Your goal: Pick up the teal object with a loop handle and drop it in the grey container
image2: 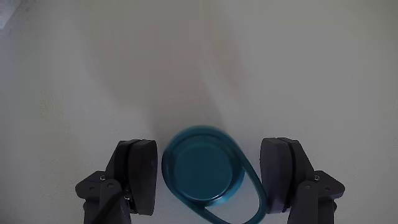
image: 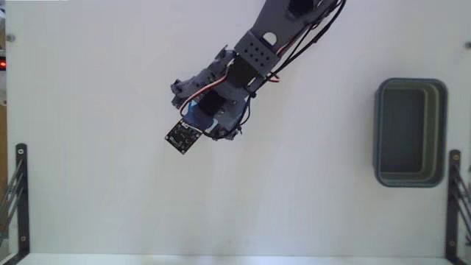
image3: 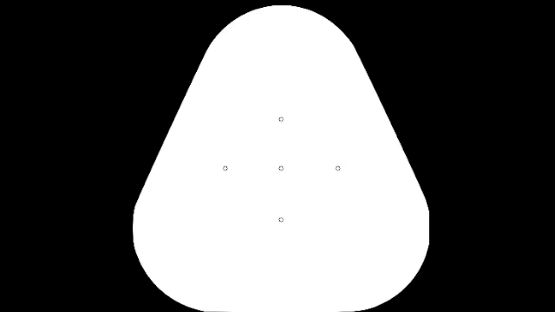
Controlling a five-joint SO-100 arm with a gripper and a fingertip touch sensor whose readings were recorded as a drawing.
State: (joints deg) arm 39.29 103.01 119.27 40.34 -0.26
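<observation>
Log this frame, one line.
phase: pre-grasp | fingers: open, straddling teal disc | disc: on table | grey tub: empty, far right

No readable text, label or number appears, perhaps owing to the coarse views.

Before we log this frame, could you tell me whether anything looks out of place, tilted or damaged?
Nothing stands out. The teal disc lies flat on the white table between the fingers of the open gripper, its loop handle toward the right finger in the wrist view. The grey container sits upright at the right of the fixed view.
</observation>
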